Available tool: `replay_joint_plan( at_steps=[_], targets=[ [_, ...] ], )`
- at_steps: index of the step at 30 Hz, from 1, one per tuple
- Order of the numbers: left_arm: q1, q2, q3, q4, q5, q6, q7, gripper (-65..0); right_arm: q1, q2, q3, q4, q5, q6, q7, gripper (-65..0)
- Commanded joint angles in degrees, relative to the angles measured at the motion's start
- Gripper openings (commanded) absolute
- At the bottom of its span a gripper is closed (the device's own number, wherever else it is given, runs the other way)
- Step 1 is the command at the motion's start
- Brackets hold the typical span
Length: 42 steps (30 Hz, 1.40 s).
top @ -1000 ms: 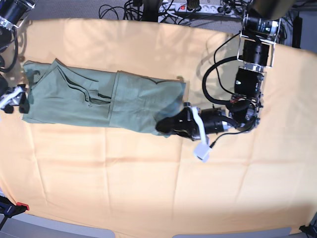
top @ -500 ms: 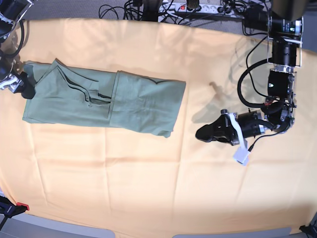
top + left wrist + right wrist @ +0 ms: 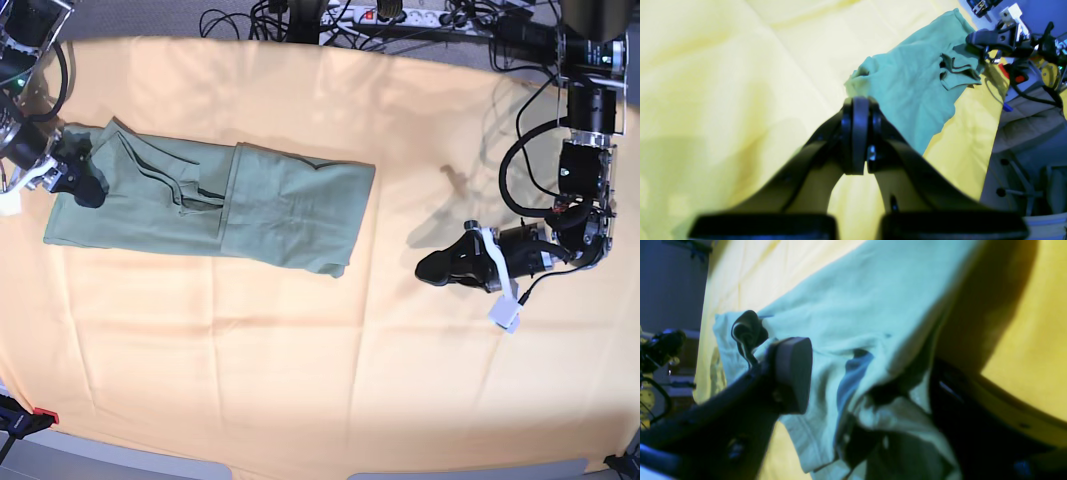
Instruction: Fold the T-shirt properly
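The sage-green T-shirt [image 3: 210,205] lies folded into a long strip on the left half of the table, its right end near the middle. My right gripper [image 3: 85,180] sits on the shirt's left end. In the right wrist view its jaws stand wide apart around bunched T-shirt [image 3: 853,306] fabric, with one pad [image 3: 791,373] resting on the cloth; the right gripper [image 3: 863,366] is open. My left gripper [image 3: 435,268] hovers right of the shirt, apart from it. In the left wrist view the left gripper [image 3: 857,103] is shut on nothing, with the T-shirt [image 3: 917,90] beyond it.
A large yellow-orange cloth [image 3: 300,380] covers the table. Cables and a power strip [image 3: 380,15] run along the back edge. A small white block [image 3: 505,312] hangs by the left wrist. A red-tipped clamp [image 3: 30,418] sits at the front left corner.
My left gripper has pulled away to the right, off the shirt's right end. My right gripper has moved from the table's left edge onto the shirt's left end.
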State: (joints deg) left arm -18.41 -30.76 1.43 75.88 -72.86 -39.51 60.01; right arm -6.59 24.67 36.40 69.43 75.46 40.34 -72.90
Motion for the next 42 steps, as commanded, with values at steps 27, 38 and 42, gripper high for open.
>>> replay_joint_plan(
  at_steps=[27, 38, 42],
  targets=[
    [-1.42, -0.81, -0.48, 0.83, 0.39, -0.49, -1.55, -65.0, 2.12, 8.26, 0.02, 23.82, -8.17, -0.34, -1.49, -65.0],
    [-1.27, -0.52, -0.48, 0.83, 0.20, -0.49, -1.27, -65.0, -1.33, -7.85, -1.73, 43.52, -5.31, -0.34, 2.80, -65.0],
    [-0.70, -0.55, -0.48, 0.83, 0.20, -0.49, -1.31, -65.0, -0.98, -10.97, -7.32, 44.06, -5.62, -0.34, 2.86, -65.0]
  ],
)
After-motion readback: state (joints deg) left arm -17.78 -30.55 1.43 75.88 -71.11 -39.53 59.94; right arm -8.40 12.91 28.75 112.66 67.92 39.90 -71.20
